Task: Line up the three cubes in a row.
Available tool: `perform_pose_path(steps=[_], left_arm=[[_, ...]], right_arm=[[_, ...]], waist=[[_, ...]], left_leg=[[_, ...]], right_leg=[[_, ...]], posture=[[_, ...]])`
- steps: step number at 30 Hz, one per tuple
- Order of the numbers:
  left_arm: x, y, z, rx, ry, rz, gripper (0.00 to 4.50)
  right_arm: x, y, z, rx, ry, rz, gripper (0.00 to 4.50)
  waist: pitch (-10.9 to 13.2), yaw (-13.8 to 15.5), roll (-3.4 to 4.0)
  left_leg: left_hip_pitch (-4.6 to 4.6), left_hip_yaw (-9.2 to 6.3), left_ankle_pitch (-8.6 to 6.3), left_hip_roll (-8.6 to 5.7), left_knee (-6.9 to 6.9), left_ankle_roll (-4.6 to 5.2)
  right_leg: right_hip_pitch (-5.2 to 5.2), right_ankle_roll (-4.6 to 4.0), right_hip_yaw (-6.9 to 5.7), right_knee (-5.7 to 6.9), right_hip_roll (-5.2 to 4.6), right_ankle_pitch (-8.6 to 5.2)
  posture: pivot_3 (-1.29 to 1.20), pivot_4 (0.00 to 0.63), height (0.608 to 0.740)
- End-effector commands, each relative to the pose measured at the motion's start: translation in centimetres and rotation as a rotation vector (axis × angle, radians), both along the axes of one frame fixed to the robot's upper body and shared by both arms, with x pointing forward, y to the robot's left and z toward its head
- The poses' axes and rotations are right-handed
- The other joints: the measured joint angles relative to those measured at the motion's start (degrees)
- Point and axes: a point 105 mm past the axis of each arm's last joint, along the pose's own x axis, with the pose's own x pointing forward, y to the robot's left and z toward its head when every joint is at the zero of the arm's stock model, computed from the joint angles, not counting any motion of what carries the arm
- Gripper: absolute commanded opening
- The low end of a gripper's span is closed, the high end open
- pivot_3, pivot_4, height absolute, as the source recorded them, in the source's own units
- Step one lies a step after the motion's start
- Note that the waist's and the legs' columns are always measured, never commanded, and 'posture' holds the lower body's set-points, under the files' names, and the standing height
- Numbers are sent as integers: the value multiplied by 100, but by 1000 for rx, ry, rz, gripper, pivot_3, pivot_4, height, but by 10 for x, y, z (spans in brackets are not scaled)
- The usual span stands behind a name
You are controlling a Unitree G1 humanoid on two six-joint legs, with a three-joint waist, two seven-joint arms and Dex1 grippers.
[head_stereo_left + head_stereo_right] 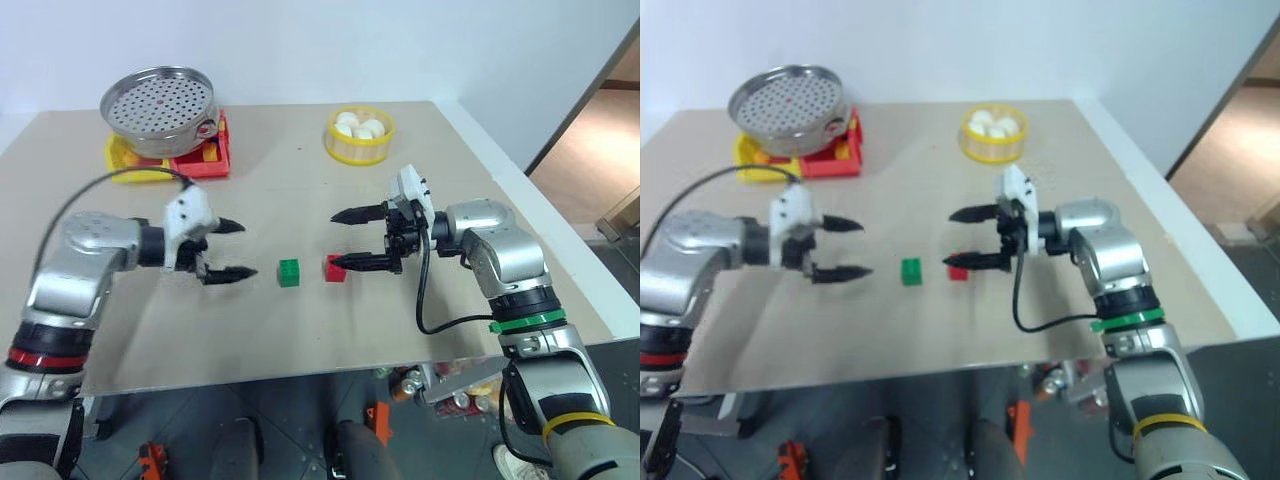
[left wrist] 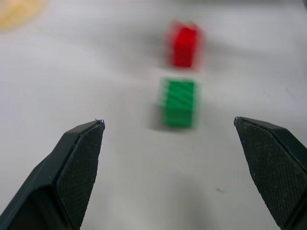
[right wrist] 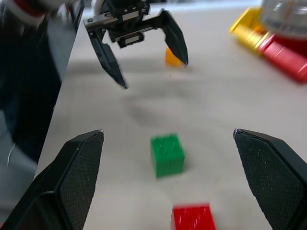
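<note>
A green cube (image 1: 289,272) and a red cube (image 1: 335,268) lie side by side on the tan table (image 1: 300,330), a small gap between them. In the right wrist view an orange-yellow cube (image 3: 173,57) sits further left on the table, just behind my left gripper (image 3: 154,74). That left gripper (image 1: 248,249) hovers left of the green cube, open and empty, pointing toward it. From the right, my right gripper (image 1: 333,239) points left, open and empty, its lower fingertip right at the red cube. The left wrist view has the green cube (image 2: 179,102) ahead with the red cube (image 2: 184,44) beyond.
A perforated metal steamer pan (image 1: 160,110) rests on red and yellow trays (image 1: 205,160) at the back left. A yellow bowl (image 1: 360,150) of white balls stands at the back centre. The table's front edge runs just below the arms.
</note>
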Motion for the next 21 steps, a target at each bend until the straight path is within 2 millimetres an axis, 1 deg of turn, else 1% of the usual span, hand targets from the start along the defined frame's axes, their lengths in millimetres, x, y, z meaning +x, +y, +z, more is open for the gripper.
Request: perform_pose_path(steps=[1, 2, 4, 6, 9, 11, 14, 16, 21], left_arm=[[5, 39, 24, -148, -142, 304, 4486], [6, 52, 21, -181, -151, 410, 4486], [4, 71, 12, -221, -147, 545, 4486], [0, 82, 4, -231, -133, 604, 4486], [-1, 100, -6, -231, -111, 649, 4486], [-2, 109, -10, -212, -96, 645, 4486], [0, 124, -12, -194, -73, 635, 4486], [5, 137, -14, -166, -65, 645, 4486], [15, 150, -18, -153, -39, 637, 4486]], right_arm=[[-3, 5, 33, 139, -61, -8, 4500], [-4, 8, 33, 148, -66, -5, 4500], [-6, 12, 32, 149, -73, 2, 4500], [-8, 13, 29, 138, -79, 7, 4500], [-7, 14, 26, 124, -83, 7, 4500], [-7, 14, 25, 116, -87, 6, 4500], [-5, 13, 26, 107, -95, -1, 4500], [-4, 11, 25, 96, -104, -10, 4500], [-2, 6, 24, 78, -116, -27, 4500]], waist=[[0, -1, 0], [0, -2, 0], [0, -6, 0], [-1, -4, -1], [-1, 13, -2], [-1, 14, -3], [-1, 5, -2], [-1, 5, -3], [-2, 8, -3]], left_leg=[[3, 2, 0, 1, 0, 0], [2, 2, 0, 1, 4, 0], [4, 9, 0, 2, 3, 0], [3, 9, 0, 3, 3, 0], [3, 7, -1, 4, 0, -1], [2, 6, -1, 3, 0, -3], [3, 11, -5, 2, 0, -9], [3, 15, -6, 3, 0, -11], [1, 21, -10, 4, -5, -16]], right_leg=[[2, 2, 1, -2, -1, 2], [2, 3, 0, -3, -2, 4], [2, 3, 1, -3, -6, 7], [0, 4, 0, -3, -4, 8], [-1, 0, -4, -3, -3, 6], [1, -2, -8, -3, -5, 5], [-2, -8, -12, -5, -16, 10], [-5, -10, -14, -7, -19, 12], [-9, -14, -29, -10, -30, 11]], posture=[[0, 150, 740], [0, 150, 740], [0, 150, 740], [0, 150, 740], [0, 150, 740], [0, 150, 740], [0, 150, 740], [0, 150, 740], [0, 150, 740]])
